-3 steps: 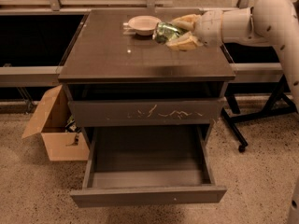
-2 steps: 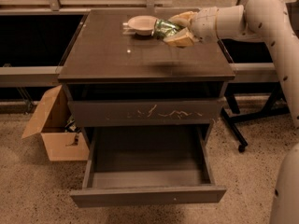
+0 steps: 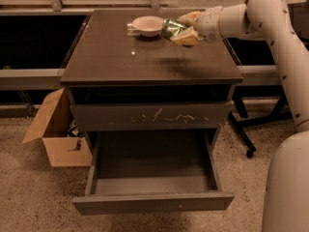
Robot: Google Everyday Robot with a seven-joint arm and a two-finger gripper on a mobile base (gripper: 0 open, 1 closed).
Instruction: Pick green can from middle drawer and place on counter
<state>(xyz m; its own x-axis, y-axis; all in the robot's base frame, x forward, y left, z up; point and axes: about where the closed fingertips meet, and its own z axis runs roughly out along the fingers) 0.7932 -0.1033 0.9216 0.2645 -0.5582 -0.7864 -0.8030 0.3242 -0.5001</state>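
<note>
- The gripper (image 3: pixel 180 29) is over the back right part of the counter (image 3: pixel 145 57), at the end of the pale arm (image 3: pixel 270 28) that reaches in from the right.
- Its 2 fingers (image 3: pixel 187 36) are opening around the green can (image 3: pixel 170 27), 1 above it and 1 below.
- The green can is out of the drawer and a little above the counter top; a soft shadow lies on the slab nearer the camera.
- The can is tilted, not upright: its long axis runs roughly left to right, 1 end pointing left towards the white bowl (image 3: pixel 147 24), the other tucked between the fingers.
- The free end of the can is just beside the bowl's right rim; whether they touch cannot be told.
- The middle drawer (image 3: pixel 154 202) is pulled fully out below, its plain front panel towards the camera.
- Above it the scratched drawer front (image 3: pixel 149 116) is pushed in.
- A cardboard box (image 3: pixel 53 134) stands open on the floor to the left of the cabinet.
</note>
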